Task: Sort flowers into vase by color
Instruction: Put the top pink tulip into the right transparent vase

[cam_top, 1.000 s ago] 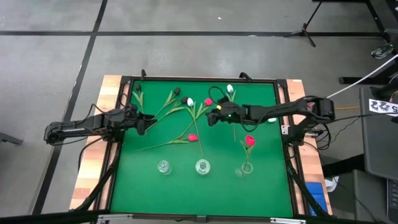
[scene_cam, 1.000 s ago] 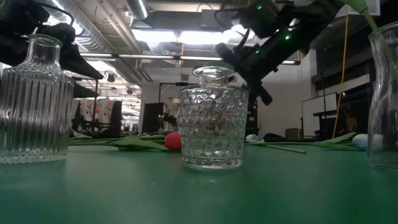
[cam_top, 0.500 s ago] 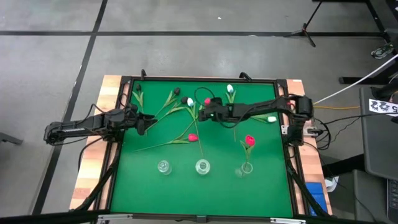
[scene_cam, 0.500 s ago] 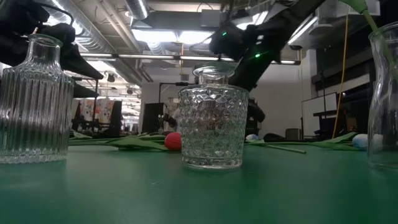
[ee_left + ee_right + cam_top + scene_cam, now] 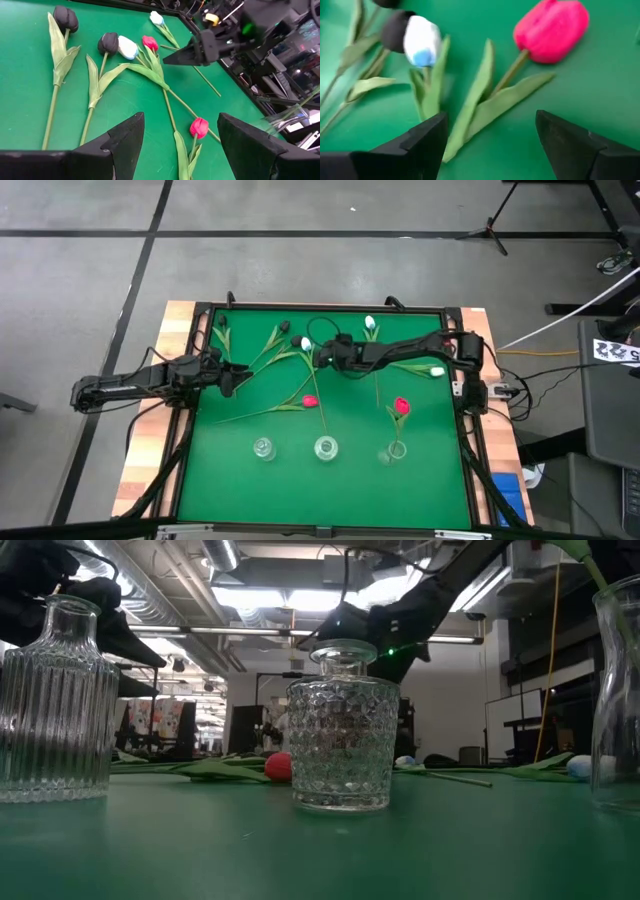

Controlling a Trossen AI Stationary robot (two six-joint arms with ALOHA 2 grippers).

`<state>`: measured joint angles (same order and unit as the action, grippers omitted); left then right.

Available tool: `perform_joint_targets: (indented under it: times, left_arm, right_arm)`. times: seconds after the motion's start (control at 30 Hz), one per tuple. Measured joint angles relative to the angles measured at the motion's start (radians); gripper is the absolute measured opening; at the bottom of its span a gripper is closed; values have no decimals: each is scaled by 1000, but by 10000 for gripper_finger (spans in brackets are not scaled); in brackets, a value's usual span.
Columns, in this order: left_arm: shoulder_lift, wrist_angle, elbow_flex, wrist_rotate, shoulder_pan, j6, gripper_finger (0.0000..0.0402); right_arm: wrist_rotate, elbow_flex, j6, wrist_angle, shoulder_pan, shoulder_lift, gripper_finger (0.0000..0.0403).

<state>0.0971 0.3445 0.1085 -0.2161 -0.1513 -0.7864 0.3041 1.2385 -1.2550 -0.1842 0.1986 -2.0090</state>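
Reaching leftward across the far half of the green mat (image 5: 330, 470), the right gripper (image 5: 322, 355) hangs over the cluster of loose flowers, jaws spread wide and holding nothing. Directly under it in the right wrist view lie a red-pink tulip (image 5: 551, 29) and a white tulip (image 5: 422, 39), the white head touching a black bud (image 5: 395, 30); their stems and leaves run between the two fingers toward the camera. In the high view the white head (image 5: 306, 343) sits just left of the gripper, on its far side, and the stems of this cluster run from the far side of the mat toward the near side, so the long axis lies roughly across the arm's reach.

The right arm is clearly the nearer one. The left gripper (image 5: 228, 377) waits at the left edge of the mat, also open and empty, well apart from the cluster.

Remaining flowers: another red-pink head (image 5: 310, 401) lies near mid-mat; one red-pink tulip (image 5: 401, 407) already stands in the right vase (image 5: 396, 451). The middle vase (image 5: 326, 447) and left vase (image 5: 263, 448) look empty. White heads also lie at far centre (image 5: 370, 323) and at the right edge (image 5: 437, 371).

Change over the last second: the right gripper has come down towards the table over the white and red-pink heads, turning as it came. The left arm has not moved. No flower has shifted.

Judgement: the grasp target is likely the stem just beneath the fingers; which colour cannot be told yet.
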Motion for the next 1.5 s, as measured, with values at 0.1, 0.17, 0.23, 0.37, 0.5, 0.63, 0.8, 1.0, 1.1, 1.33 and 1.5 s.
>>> perform_joint_targets:
  times: [0.1, 0.17, 0.23, 0.37, 0.5, 0.63, 0.8, 1.0, 1.1, 1.33, 1.5]
  left_arm:
    - [0, 0, 0, 0, 0, 4, 246]
    - [0, 0, 0, -1, 0, 6, 246]
    - [0, 0, 0, -1, 0, 7, 246]
    - [0, 0, 0, -1, 0, 7, 246]
    - [0, 0, 0, -1, 0, 8, 246]
    - [0, 0, 0, -1, 0, 9, 246]
    - [0, 0, 0, -1, 0, 19, 246]
    - [0, 0, 0, -1, 0, 21, 246]
    - [0, 0, 0, -1, 0, 21, 246]
    - [0, 0, 0, -1, 0, 27, 246]
    - [0, 0, 0, -1, 0, 29, 246]
  right_arm:
    - [7, 1, -22, 26, -1, -17, 296]
    - [13, 2, -23, 33, -2, -21, 296]
    - [16, 2, -29, 47, -2, -27, 296]
    - [16, 2, -35, 76, -2, -31, 296]
    - [18, 2, -35, 80, -1, -32, 296]
    - [37, 6, -43, 83, -1, -45, 296]
    - [36, 72, -40, 76, -2, -93, 296]
    - [45, 122, -62, -18, 4, -105, 285]
    - [16, 125, -61, -42, 8, -105, 255]
    - [25, 124, -47, -56, 11, -113, 155]
    - [33, 122, 2, -56, 11, -115, 100]
